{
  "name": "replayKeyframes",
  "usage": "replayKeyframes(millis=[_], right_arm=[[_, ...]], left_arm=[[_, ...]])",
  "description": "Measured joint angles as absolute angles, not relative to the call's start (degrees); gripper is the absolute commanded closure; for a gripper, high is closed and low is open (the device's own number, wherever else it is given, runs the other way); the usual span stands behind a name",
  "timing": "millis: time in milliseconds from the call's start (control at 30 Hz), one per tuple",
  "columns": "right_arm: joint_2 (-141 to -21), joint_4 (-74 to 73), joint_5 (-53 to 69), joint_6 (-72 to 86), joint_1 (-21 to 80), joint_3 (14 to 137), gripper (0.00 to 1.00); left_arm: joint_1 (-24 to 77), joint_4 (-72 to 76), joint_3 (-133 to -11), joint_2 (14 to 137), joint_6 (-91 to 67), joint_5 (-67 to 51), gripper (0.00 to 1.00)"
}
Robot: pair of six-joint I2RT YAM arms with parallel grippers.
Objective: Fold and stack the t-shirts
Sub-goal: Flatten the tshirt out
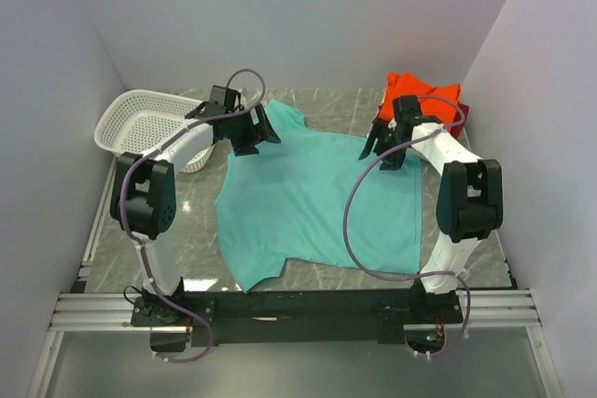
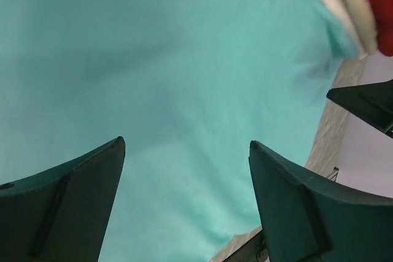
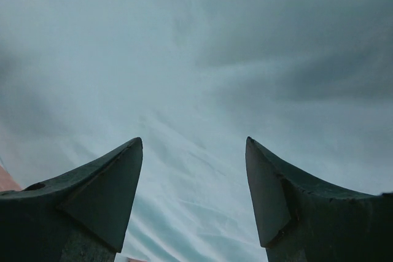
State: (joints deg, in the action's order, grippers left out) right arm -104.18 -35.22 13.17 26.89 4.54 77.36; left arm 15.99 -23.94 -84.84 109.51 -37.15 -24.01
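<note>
Teal t-shirt point(image 1: 317, 207) lies spread flat over the middle of the tabletop point(image 1: 322, 100), with one sleeve reaching toward the near left. Our left claw point(image 1: 250, 132) hangs over its far-left part and our right claw point(image 1: 384, 151) over its far-right edge. Both wrist views show each claw spread wide with only teal cloth beneath and nothing pinched. The left claw's tips do not touch the cloth; we cannot tell whether the right claw's tips touch it.

At the far right an orange-red shirt point(image 1: 424, 95) sits folded on a dark red shirt point(image 1: 459, 116), and a white basket point(image 1: 145, 123) stands at the far left.

We judge the step in hand to be taking hold of the far edge for a first fold. To do it well, we should lower both claws together and close each on the edge itself rather than on bunched cloth. We should also grip at matching spots so the fold line runs straight, and lift only enough to carry the edge over.
</note>
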Motion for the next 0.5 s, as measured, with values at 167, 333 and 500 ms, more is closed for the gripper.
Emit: replayKeyframes(millis=[167,333,500], right_arm=[[-104.1,-35.0,13.2,26.9,6.4,71.9,0.26],[-104.0,-34.6,13.2,26.9,6.9,68.6,0.26],[-104.0,-34.1,13.2,26.9,6.9,68.1,0.27]], left_arm=[[16.2,-23.0,-75.4,105.8,-37.7,-22.1,0.12],[16.2,-23.3,-71.4,105.7,-38.2,-20.0,0.11],[16.2,-23.2,-71.4,106.5,-38.4,-18.4,0.10]])
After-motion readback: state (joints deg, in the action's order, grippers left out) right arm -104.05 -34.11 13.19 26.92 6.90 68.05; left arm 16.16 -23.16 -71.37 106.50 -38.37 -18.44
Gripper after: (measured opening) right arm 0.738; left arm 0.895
